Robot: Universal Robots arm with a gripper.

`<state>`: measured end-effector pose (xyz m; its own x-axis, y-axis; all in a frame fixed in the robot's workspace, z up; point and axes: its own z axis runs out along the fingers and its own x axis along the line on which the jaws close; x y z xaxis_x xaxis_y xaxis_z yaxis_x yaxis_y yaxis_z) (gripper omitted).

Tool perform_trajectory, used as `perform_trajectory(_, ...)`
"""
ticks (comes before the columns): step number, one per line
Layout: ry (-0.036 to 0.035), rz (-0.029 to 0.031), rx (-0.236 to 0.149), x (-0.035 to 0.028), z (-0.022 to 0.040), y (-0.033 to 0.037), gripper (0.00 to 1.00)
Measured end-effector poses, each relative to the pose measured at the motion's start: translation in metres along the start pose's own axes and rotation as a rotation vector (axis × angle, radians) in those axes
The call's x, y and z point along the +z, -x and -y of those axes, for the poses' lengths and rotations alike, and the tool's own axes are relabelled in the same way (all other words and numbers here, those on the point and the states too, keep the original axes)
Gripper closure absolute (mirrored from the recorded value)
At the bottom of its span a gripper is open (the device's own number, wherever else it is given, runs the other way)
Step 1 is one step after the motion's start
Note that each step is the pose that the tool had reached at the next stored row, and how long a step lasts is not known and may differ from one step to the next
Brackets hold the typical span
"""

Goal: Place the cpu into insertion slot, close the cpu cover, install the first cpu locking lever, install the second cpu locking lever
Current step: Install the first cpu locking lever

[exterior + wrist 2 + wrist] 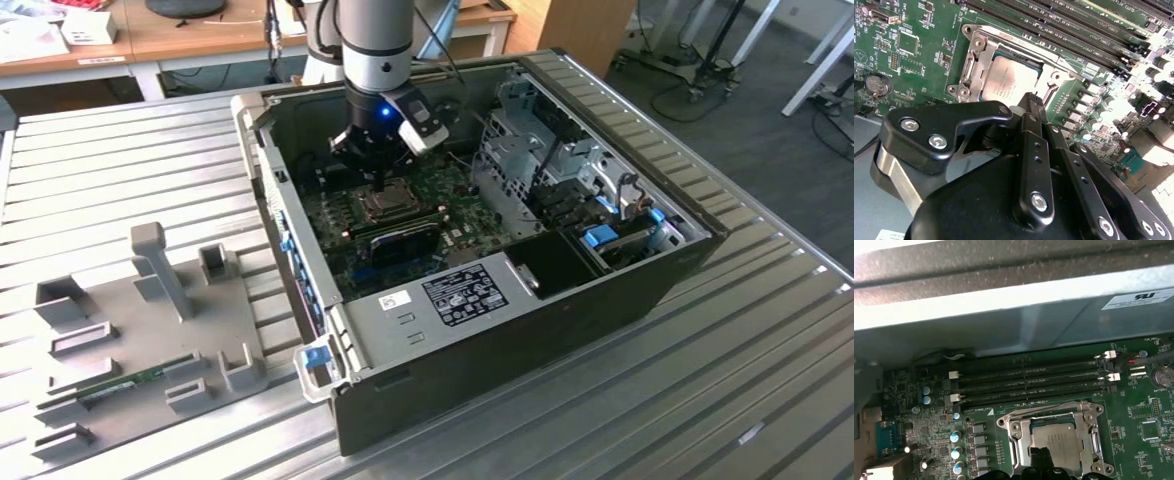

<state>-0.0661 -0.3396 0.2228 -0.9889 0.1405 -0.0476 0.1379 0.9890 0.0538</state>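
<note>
In the second wrist view the black gripper fills the foreground, its jaws clenched together on nothing, tips just above the edge of the cpu cover. The cover lies closed over the insertion slot, the cpu seated in its window. Beyond run the long black memory slots. The gripper's body hides the socket's near side. In the exterior view the arm reaches down into the open computer case, which stands on the slatted desk beside a grey fixture tray.

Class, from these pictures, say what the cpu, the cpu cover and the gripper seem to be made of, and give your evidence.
The cpu: probably metal-topped, dull grey with a soft sheen. The cpu cover: likely bare stamped steel, silvery with bright glints along its edges. The gripper: matte black links, plastic or coated metal, joined by shiny screws.
</note>
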Motion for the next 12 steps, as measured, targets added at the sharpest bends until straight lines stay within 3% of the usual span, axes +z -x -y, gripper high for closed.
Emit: perform_trajectory(12, 0.0025, -0.0023, -0.041, 0.0015, -0.0021, 0.0163, 0.89)
